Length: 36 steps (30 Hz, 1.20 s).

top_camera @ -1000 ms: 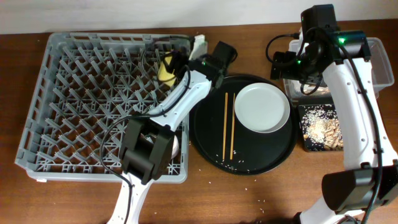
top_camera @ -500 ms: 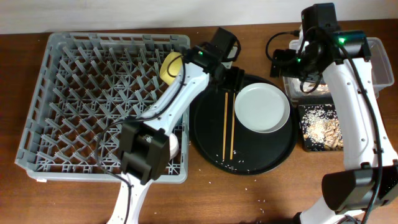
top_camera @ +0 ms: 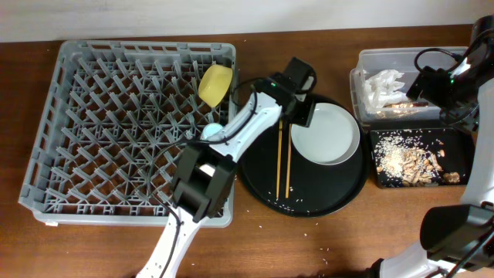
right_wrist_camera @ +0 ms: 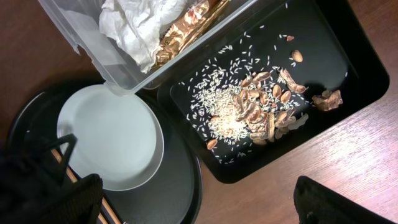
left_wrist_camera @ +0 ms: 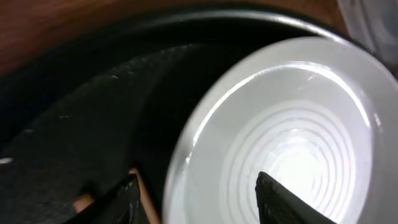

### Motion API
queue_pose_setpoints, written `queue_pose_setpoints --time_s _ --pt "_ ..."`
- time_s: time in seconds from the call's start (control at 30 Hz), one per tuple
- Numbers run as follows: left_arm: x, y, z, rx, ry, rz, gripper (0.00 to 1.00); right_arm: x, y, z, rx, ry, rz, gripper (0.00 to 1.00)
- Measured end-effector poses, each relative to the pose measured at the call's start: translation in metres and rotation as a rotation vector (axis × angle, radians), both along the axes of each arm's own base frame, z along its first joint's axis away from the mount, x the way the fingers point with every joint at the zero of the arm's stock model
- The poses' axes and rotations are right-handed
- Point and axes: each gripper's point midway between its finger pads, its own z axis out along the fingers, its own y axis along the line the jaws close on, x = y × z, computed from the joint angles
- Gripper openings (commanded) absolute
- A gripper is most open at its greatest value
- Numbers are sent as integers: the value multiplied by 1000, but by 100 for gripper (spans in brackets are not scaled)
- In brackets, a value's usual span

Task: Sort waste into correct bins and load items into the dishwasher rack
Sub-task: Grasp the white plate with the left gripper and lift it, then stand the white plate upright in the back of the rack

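Note:
The white plate (top_camera: 326, 133) lies on the round black tray (top_camera: 305, 202) beside two chopsticks (top_camera: 283, 158). My left gripper (top_camera: 306, 110) is open at the plate's upper left rim. In the left wrist view its fingers (left_wrist_camera: 205, 205) straddle the plate's edge (left_wrist_camera: 286, 137), with a chopstick (left_wrist_camera: 144, 198) by the left finger. The yellow bowl (top_camera: 216, 83) stands tilted in the grey rack (top_camera: 93, 131). A light blue cup (top_camera: 211, 131) shows in the rack beside my arm. My right gripper (top_camera: 441, 83) is open and empty (right_wrist_camera: 199, 205), high over the bins.
The clear tub (top_camera: 367, 68) holds the crumpled napkin (right_wrist_camera: 140, 25) and gold wrapper (right_wrist_camera: 186, 28). The shallow black tray (right_wrist_camera: 336, 93) holds rice and brown bits (right_wrist_camera: 249, 112). Rice grains lie on the round tray's front and on the table (top_camera: 316, 232).
My left gripper left the yellow bowl in the rack and moved right to the plate's rim. My right arm swung away from over the tub to the right.

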Motion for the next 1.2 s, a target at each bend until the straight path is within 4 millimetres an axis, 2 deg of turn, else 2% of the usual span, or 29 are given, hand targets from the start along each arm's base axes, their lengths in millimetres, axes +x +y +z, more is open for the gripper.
queue_pose_setpoints --time_s 0.13,0.23,0.27,0.3,0.33,0.37,0.4,0.6,0.67,0.73,0.77,0.83,0.9,0.93,0.97,1.03,1.07,1.1,1.13,1.2 --pt "-6 -15 -1 68 -93 -53 49 0 0 0 0 0 -1 99" --pt "0 -16 -10 83 -121 -55 47 0 0 0 1 0 -1 99" --pt "2 -14 -22 103 -118 -52 42 0 0 0 0 0 0 98" --pt "4 -14 -20 99 -125 -50 33 0 0 0 1 -1 -1 98" --pt "4 -15 -21 97 -126 -50 19 0 1 0 4 -1 -2 98" --pt "4 -14 -22 103 -128 -53 13 0 1 0 4 -1 -2 99" --pt "5 -14 -23 107 -131 -54 1 0 1 0 4 -1 -2 98" --pt "4 -14 -17 104 -118 -64 1 0 1 0 5 -2 -6 98" --pt "-4 -4 -4 143 -68 -62 1 0 1 0 6 -1 -6 98" --pt "2 6 23 155 -73 -44 1 0 1 0 6 -1 -6 98" --pt "14 19 50 157 -102 -10 1 0 1 0 6 -2 -7 98" --pt "27 45 85 178 -143 49 1 0 1 0 6 -1 -7 98" --pt "42 86 128 229 -211 141 0 0 1 0 6 -1 -9 98" --pt "54 119 161 266 -277 222 0 0 1 0 7 -2 -9 99" --pt "61 145 183 303 -328 287 0 0 1 0 7 -2 -8 98" --pt "72 220 238 444 -467 483 0 0 1 0 7 -2 -9 98" --pt "75 249 256 505 -518 566 0 0 1 0 7 -2 -9 99" --pt "76 281 273 593 -566 657 0 0 1 0 7 -2 -9 99" --pt "75 302 280 669 -593 717 0 0 1 0 7 -2 -9 98" --pt "74 327 282 769 -605 778 0 0 1 0 7 -1 -8 98"
